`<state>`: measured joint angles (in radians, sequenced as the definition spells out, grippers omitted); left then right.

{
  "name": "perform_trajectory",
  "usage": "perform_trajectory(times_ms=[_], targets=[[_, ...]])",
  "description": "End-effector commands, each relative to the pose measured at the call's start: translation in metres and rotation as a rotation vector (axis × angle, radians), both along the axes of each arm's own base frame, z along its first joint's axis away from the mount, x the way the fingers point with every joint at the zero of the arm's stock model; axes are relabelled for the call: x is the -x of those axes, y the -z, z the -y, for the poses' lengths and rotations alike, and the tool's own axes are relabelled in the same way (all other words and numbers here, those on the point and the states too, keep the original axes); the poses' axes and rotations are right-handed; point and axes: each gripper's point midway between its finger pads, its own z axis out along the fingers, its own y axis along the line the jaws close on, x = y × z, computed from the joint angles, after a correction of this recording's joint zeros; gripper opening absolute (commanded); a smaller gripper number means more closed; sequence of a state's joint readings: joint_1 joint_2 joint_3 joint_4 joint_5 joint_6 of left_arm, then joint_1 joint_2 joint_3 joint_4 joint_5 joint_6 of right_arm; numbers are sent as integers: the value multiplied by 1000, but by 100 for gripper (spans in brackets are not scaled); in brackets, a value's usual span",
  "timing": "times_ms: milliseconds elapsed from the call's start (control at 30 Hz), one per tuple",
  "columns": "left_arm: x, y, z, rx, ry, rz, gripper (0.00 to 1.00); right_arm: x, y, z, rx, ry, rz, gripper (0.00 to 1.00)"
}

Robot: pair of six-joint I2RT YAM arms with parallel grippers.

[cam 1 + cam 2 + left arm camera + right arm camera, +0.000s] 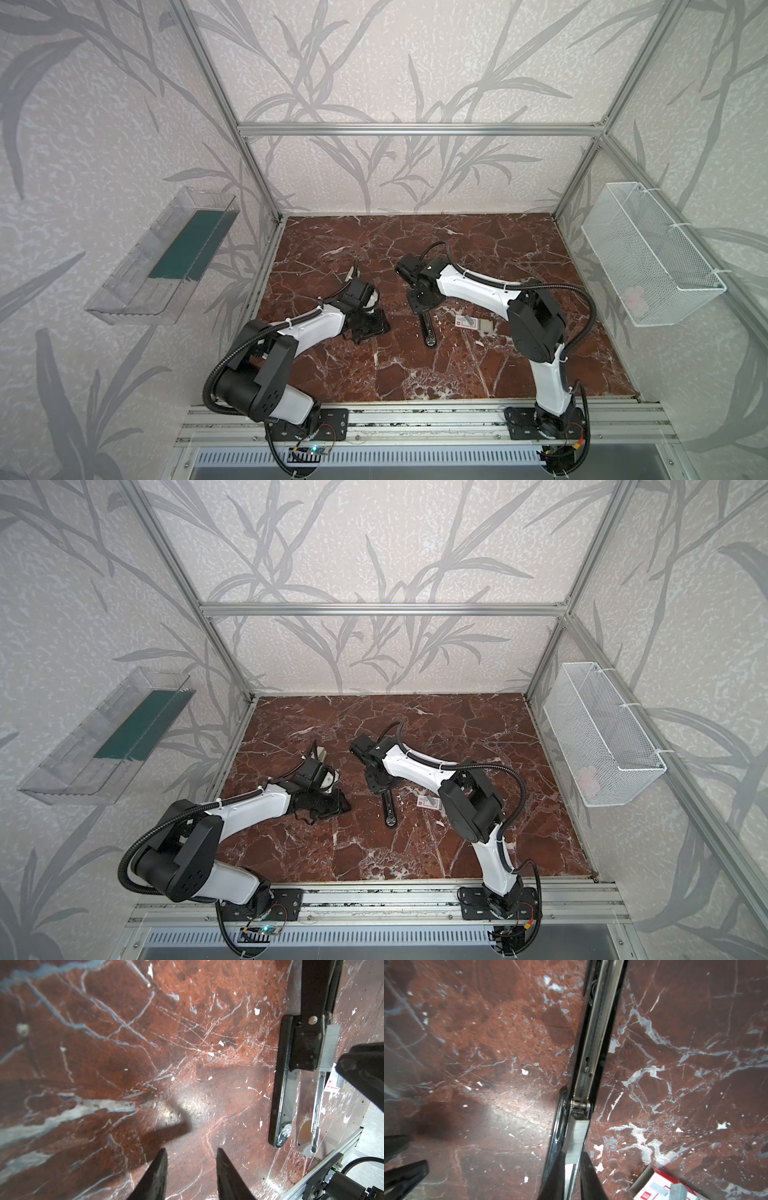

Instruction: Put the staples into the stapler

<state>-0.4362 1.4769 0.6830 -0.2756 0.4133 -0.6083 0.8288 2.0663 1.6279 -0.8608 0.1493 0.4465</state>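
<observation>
The black stapler [428,334] [389,810] lies hinged open mid-table. In the right wrist view its cover with the silver rail [600,1022] runs away from the hinge. My right gripper [573,1157] is shut on a silvery strip of staples [576,1138], held over the stapler's lower part just in front of the hinge. The left wrist view shows the same staples [330,1047] beside the hinge and the black base [283,1101]. Left of the stapler, my left gripper [191,1152] [370,326] hovers low over the marble, open and with nothing in it.
The white and red staple box [473,323] [660,1186] lies just right of the stapler, with a loose strip on it. A white wire basket [652,253] hangs on the right wall and a clear bin [162,257] on the left. An aluminium rail [415,419] borders the front.
</observation>
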Motion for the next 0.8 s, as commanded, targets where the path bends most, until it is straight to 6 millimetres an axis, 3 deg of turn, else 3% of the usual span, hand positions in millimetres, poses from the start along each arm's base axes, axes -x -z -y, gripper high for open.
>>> perform_trajectory(times_ms=[0, 167, 367, 767], targets=[[0, 0, -3, -5, -3, 7, 41, -2, 3, 3, 43, -6, -2, 17], [0, 0, -3, -5, -3, 7, 41, -5, -2, 10, 82, -8, 23, 18], [0, 0, -3, -4, -2, 7, 41, -8, -9, 6, 47, 0, 39, 26], [1, 1, -4, -9, -4, 2, 41, -7, 2, 0, 7, 17, -2, 28]])
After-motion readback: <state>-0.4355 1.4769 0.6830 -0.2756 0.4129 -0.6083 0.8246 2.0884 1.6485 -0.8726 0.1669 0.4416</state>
